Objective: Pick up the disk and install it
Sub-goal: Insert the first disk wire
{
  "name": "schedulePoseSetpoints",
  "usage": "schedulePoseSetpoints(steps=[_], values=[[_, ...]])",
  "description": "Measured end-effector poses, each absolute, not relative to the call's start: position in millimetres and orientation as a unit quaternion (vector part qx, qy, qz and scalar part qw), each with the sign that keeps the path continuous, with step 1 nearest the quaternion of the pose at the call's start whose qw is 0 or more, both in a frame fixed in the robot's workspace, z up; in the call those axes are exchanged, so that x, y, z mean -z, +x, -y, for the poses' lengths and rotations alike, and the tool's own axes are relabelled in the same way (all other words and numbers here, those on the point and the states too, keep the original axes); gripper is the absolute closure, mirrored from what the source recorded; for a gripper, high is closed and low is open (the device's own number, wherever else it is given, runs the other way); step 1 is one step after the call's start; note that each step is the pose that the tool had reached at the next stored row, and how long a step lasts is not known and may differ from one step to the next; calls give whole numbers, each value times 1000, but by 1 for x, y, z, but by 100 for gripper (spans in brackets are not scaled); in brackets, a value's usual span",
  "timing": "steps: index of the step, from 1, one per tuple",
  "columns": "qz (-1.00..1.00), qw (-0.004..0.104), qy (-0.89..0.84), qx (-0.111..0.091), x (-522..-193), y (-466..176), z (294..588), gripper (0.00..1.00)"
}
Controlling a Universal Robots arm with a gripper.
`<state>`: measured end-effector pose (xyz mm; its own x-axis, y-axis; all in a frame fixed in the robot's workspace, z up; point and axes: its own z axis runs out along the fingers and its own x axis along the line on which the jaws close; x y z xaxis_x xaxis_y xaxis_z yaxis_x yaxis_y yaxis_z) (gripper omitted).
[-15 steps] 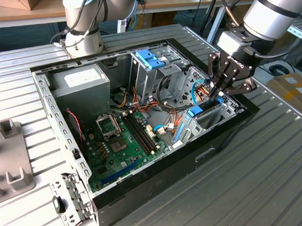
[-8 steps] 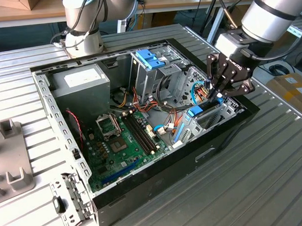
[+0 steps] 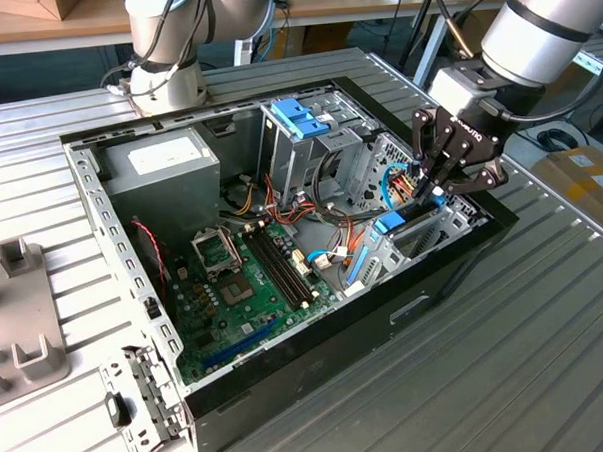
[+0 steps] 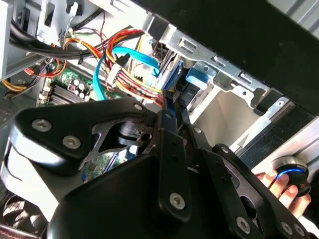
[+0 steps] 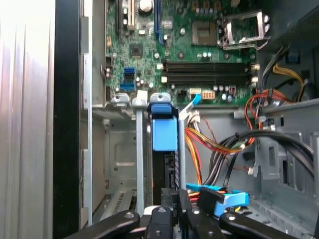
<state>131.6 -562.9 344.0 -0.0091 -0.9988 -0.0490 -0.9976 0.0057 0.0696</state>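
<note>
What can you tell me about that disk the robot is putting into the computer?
The disk stands on edge in a metal drive bay near the open computer case's front wall. Only its thin dark edge and light blue plastic bracket with a tab on top show in the first wrist view; the label is hidden. The gripper reaches down at its end, fingers shut against it.

Your arm [image 3: 533, 26] reaches in from the exterior view's right, wrist angled downward, with the gripper [image 3: 438, 180] lowered at the case's right end. Your fingers [image 4: 172, 117] sit drawn close together, with nothing between them. A person's hand [image 4: 279, 186] rests nearby
</note>
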Motion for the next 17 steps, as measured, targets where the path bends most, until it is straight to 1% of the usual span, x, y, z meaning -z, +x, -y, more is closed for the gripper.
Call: schedulePoseSetpoints(steps=[17], values=[[709,7,704,42,-337,126,563,84]])
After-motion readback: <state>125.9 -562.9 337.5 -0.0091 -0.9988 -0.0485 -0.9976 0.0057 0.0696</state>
